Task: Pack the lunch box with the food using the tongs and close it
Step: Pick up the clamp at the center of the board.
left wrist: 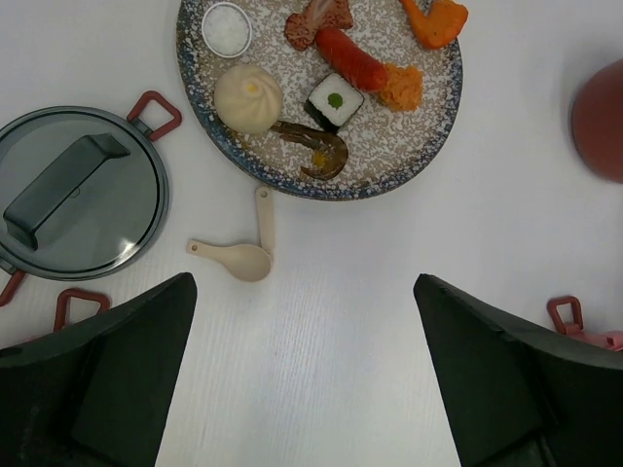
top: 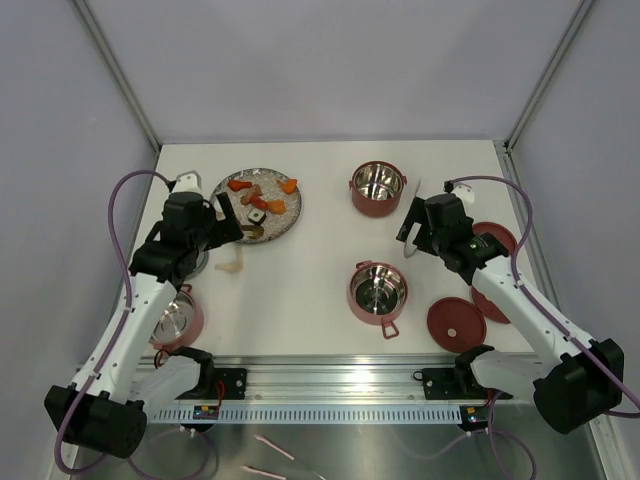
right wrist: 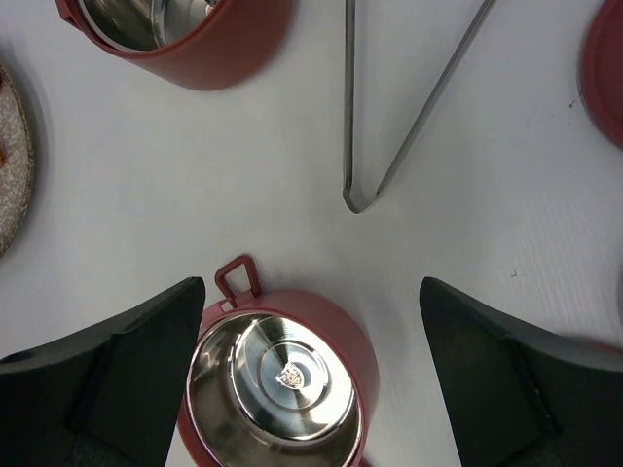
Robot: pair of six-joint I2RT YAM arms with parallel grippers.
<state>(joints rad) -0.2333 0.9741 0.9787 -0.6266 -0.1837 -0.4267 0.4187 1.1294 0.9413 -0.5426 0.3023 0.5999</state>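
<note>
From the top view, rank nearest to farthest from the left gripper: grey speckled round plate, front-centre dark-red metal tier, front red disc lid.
1. Grey speckled round plate, beside the left gripper.
2. Front-centre dark-red metal tier, mid-table.
3. Front red disc lid, front right.

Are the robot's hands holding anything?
No. The left gripper and the right gripper are both open and empty; the tongs lie untouched.
</note>
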